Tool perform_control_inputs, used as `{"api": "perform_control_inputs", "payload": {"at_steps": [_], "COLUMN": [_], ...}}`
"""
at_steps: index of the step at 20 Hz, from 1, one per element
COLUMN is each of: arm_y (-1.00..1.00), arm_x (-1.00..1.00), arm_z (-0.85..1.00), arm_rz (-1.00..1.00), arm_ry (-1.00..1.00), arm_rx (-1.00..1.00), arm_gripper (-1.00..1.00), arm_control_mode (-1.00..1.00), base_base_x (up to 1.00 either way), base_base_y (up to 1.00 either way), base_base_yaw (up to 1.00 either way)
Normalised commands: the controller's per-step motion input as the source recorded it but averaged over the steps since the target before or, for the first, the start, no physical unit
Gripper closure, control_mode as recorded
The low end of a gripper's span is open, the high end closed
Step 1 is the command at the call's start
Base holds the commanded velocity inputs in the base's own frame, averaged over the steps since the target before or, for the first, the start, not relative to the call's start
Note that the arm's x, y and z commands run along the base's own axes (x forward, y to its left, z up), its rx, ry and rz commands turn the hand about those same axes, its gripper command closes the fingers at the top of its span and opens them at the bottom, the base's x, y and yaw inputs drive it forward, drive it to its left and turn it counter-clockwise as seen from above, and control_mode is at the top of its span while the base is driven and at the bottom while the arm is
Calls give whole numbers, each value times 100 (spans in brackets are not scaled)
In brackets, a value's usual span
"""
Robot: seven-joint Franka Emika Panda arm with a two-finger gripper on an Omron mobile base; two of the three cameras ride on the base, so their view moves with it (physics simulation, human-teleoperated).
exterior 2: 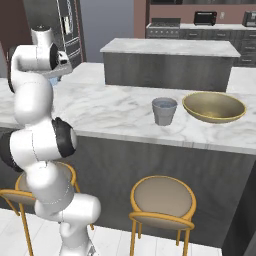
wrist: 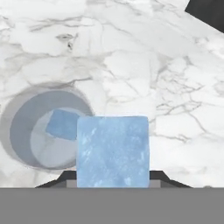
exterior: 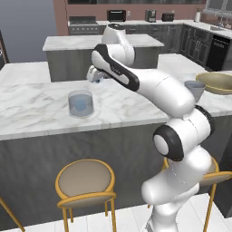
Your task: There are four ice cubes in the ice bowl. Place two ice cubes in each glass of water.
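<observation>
1. We see the end effector [wrist: 113, 177] clamped on 1 ice cube [wrist: 113, 151], pale blue, sitting between the dark finger tips in the hand view.
2. In the left base view the end effector [exterior: 96, 76] hangs above the marble desk [exterior: 36, 113], just behind and a bit right of the near glass [exterior: 81, 103].
3. That near glass [wrist: 46, 129] already has 1 ice cube inside [wrist: 62, 124]; we see it from above in the hand view, left of the held cube.
4. In the left base view a blue patch shows inside the same glass; we count it as that cube.
5. The 2nd glass [exterior 2: 164, 110] stands upright on the desk, just left of the ice bowl [exterior 2: 214, 107], close but apart.
6. We can't tell whether the 2nd glass holds any cubes.
7. The ice bowl interior looks plain tan in the right base view.
8. The 2 glasses are well apart along the desk.
9. Yellow-framed stools [exterior 2: 162, 200] stand in front of the desk.
</observation>
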Motion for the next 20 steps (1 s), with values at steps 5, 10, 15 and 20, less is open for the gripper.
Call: {"api": "perform_control_inputs", "payload": {"at_steps": [5,10,15,20], "arm_y": [8,0,16,49], "arm_x": [0,-4,0,0], "arm_z": [-24,57,71,-4], "arm_rz": [1,6,6,3], "arm_ry": [-23,-5,17,32], "arm_rx": [19,20,7,-1], "arm_gripper": [100,100,100,100], "arm_control_mode": [-100,-100,-100,-100], "base_base_x": [0,0,0,0], "base_base_y": [0,0,0,0], "base_base_yaw": [0,0,0,0]}}
